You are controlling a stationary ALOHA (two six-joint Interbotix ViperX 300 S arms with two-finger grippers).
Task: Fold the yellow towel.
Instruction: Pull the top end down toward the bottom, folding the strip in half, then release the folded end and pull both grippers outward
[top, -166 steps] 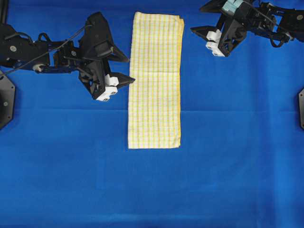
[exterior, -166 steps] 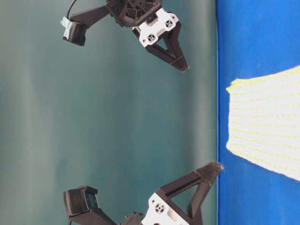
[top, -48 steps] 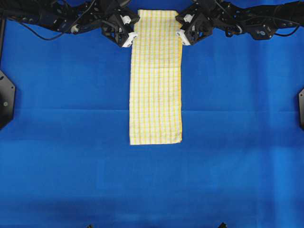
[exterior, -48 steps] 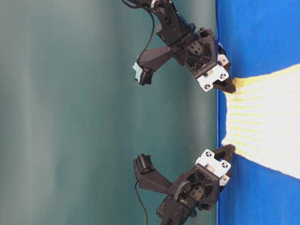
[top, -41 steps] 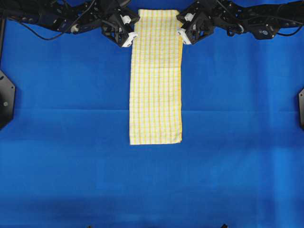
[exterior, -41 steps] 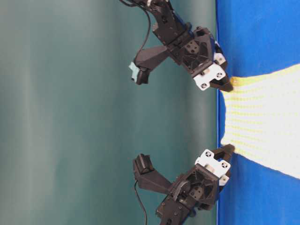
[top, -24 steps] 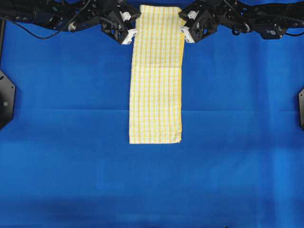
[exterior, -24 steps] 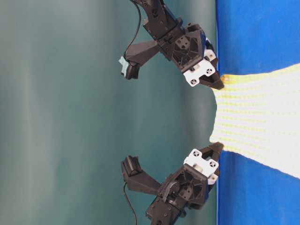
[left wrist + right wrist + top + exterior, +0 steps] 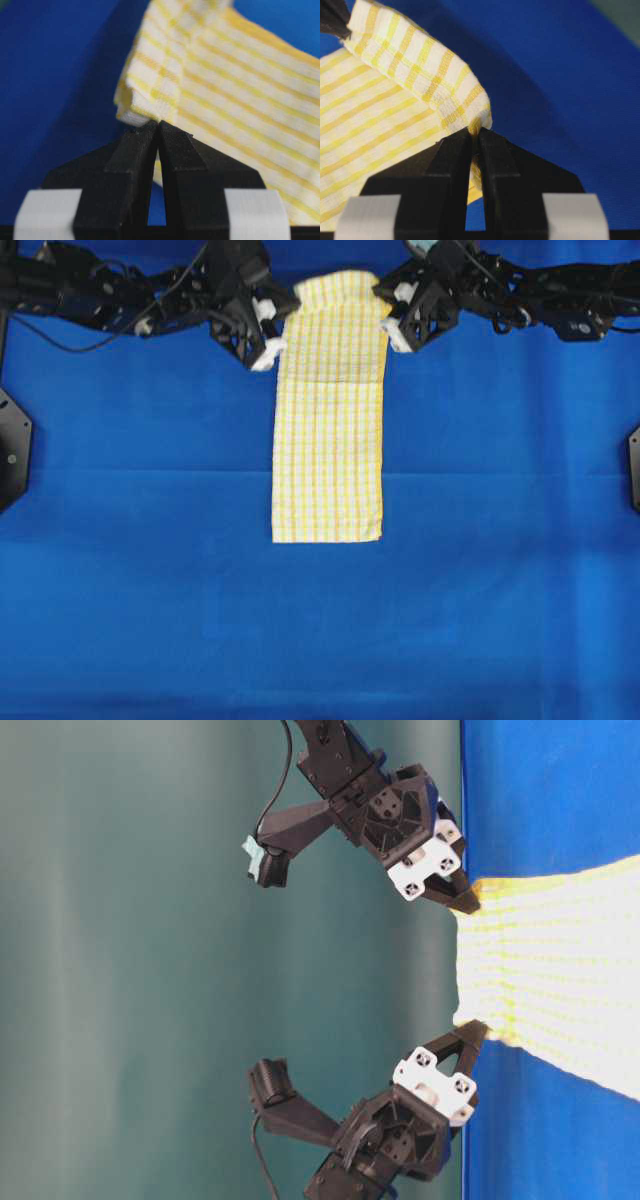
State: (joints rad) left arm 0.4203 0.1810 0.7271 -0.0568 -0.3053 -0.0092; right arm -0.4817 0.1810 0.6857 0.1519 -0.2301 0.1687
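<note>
Yellow towel (image 9: 328,430) lying as a long narrow strip on the blue-covered counter (image 9: 500,570), long axis running from the far edge where both arms work straight toward the near side of the overhead view. Far short end lifted off the cloth, sagging slightly between two pinch points; rest of strip flat, near short end square and untouched.

Left gripper (image 9: 268,335) clamped tight on the far-left corner: in the left wrist view jaws pressed together with several stacked layers of towel edge (image 9: 150,95) nipped at the very tips. Right gripper (image 9: 392,325) likewise closed on the far-right corner, hem (image 9: 465,112) caught between the tips in the right wrist view. Narrow gap visible below the tips in each pair.

Key relation: free body of the towel extends directly away from both pairs of jaws, along its own long axis. Both arms equally placed, one per corner, neither nearer the far end than the other. Probable fold: carry the held end along that axis and lay it over the near end, halving the length.

Table-level view: raised edge (image 9: 470,965) spanning tight between the two grippers, slightly bowed.

Risk, as a judgement: thin tip-only pinch, layers possibly slipping or separating if corners travel unevenly; skewed fold if one arm leads.
</note>
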